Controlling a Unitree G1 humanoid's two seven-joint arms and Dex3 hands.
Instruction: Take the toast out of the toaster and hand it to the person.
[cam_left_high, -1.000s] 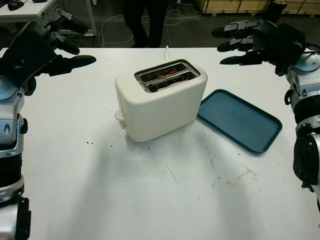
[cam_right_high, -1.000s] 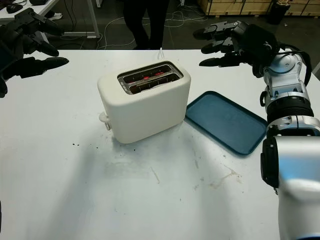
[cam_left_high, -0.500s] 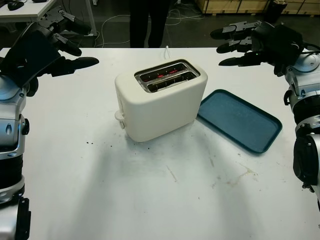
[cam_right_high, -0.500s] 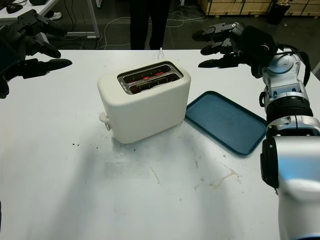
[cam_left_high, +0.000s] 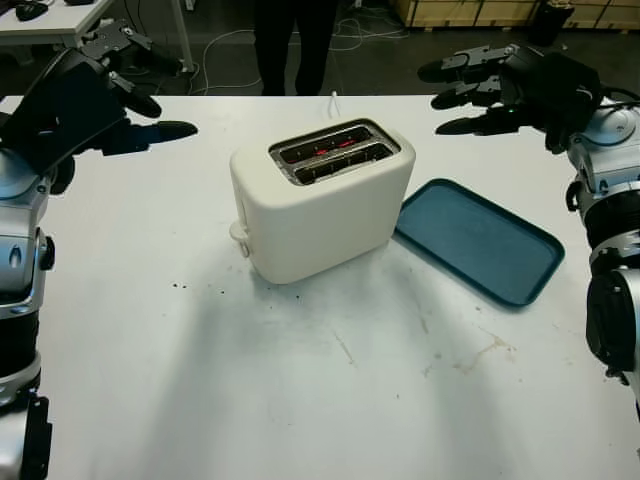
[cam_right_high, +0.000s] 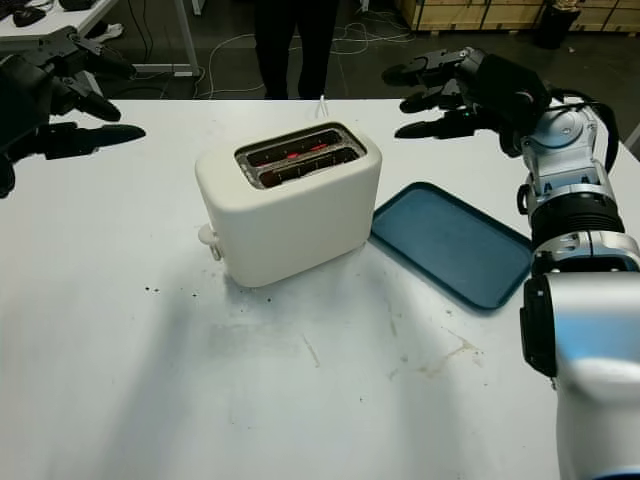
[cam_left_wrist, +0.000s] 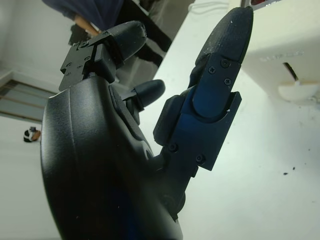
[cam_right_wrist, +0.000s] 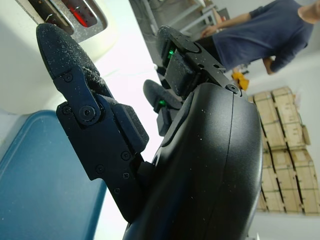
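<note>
Left eye view shows your cream plastic two-slot toaster (cam_left_high: 320, 198), elements glowing, toast sunk inside; left hand (cam_left_high: 95, 95) and right hand (cam_left_high: 510, 88) flank it, empty, fingers extended, poised to reach.

Dark floor (cam_left_high: 225, 60) (cables strewn), wooden crates (cam_left_high: 470, 10) behind.

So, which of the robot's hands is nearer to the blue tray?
The right hand. It is above the far right of the table, just beyond the blue tray. The left hand is far across, past the toaster.
</note>
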